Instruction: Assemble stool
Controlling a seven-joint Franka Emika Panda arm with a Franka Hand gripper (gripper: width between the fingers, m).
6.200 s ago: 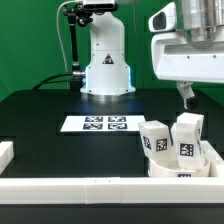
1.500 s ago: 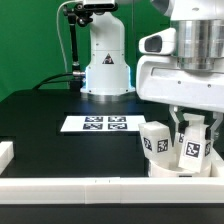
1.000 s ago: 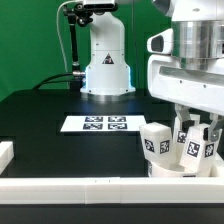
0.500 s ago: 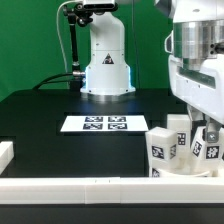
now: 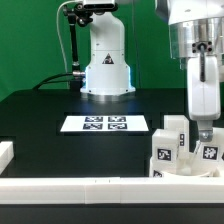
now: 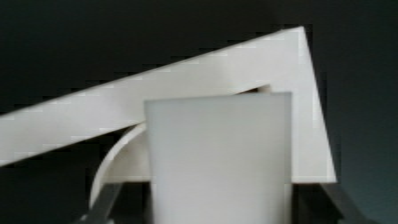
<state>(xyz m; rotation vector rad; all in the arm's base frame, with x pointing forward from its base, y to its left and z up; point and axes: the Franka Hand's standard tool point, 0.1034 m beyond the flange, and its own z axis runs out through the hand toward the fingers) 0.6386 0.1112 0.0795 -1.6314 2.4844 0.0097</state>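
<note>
The stool [image 5: 188, 152] stands upside down at the front right of the exterior view. Its round white seat disc [image 5: 176, 172] lies on the black table, and blocky tagged legs [image 5: 166, 150] point up from it. My gripper [image 5: 204, 134] comes straight down and is shut on one leg at the right, whose top its fingers partly hide. In the wrist view that white leg [image 6: 215, 150] fills the space between the dark fingers [image 6: 107, 203] of the gripper [image 6: 215, 214]. The seat's curved rim [image 6: 118, 160] shows beside the leg.
The marker board [image 5: 105, 124] lies mid-table before the arm's white base [image 5: 106, 70]. White border bars run along the front edge [image 5: 90, 188] and the exterior view's left [image 5: 5, 152]. A bar corner [image 6: 187, 85] sits just behind the stool in the wrist view.
My gripper has turned, moved down and shut on the leg. The whole stool has stayed in about the same place.
</note>
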